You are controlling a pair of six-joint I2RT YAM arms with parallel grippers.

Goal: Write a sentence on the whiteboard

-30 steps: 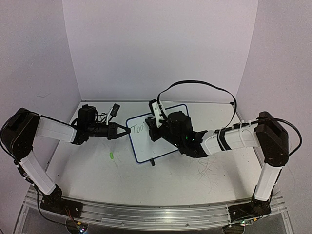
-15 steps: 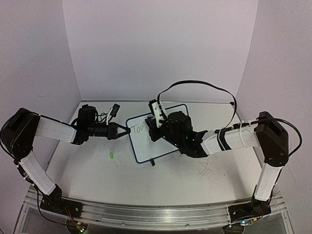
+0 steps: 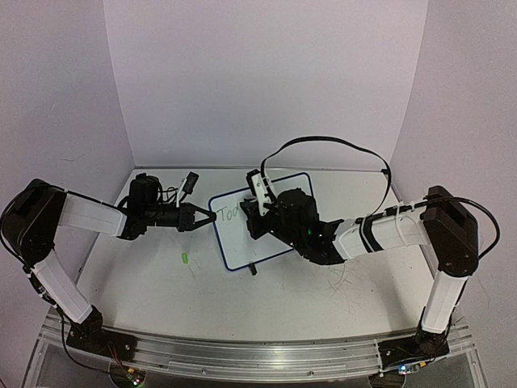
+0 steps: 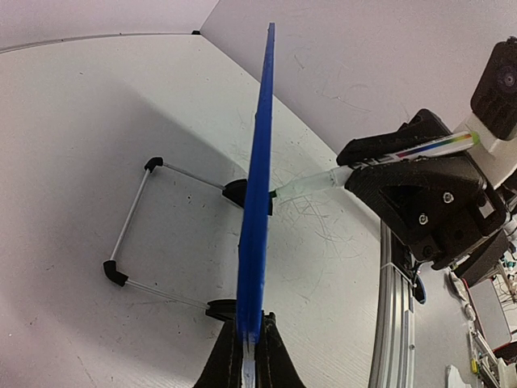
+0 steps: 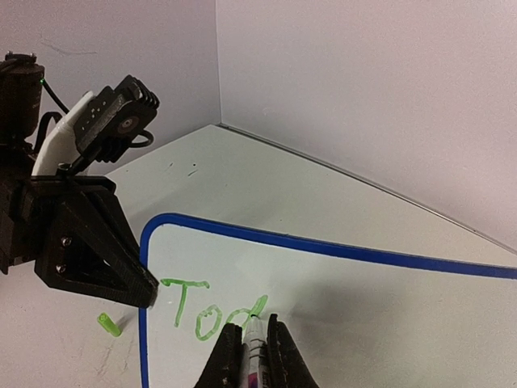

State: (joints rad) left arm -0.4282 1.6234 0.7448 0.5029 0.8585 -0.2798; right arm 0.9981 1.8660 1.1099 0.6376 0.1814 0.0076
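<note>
Writing underway: right claw (image 5: 254, 338) clamped on marker (image 5: 254, 326), tip on whiteboard (image 3: 238, 242) standing on tabletop (image 3: 161, 291); sentence (image 5: 198, 314) reads "Tod" so far. Left claw (image 3: 207, 217) pinches board's edge, prob. steadying it vs pen pressure.

Green handwriting (image 5: 196, 311) on whiteboard (image 5: 363, 299) reads "Tod", next letter unclear, just above right claw (image 5: 253, 330), at its marker (image 5: 255, 349) tip. Nothing else legible.

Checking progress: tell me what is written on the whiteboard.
Green letters reading "Tod" on the whiteboard, the marker in the right gripper touching the last one. The gripper hides the board below.
</note>
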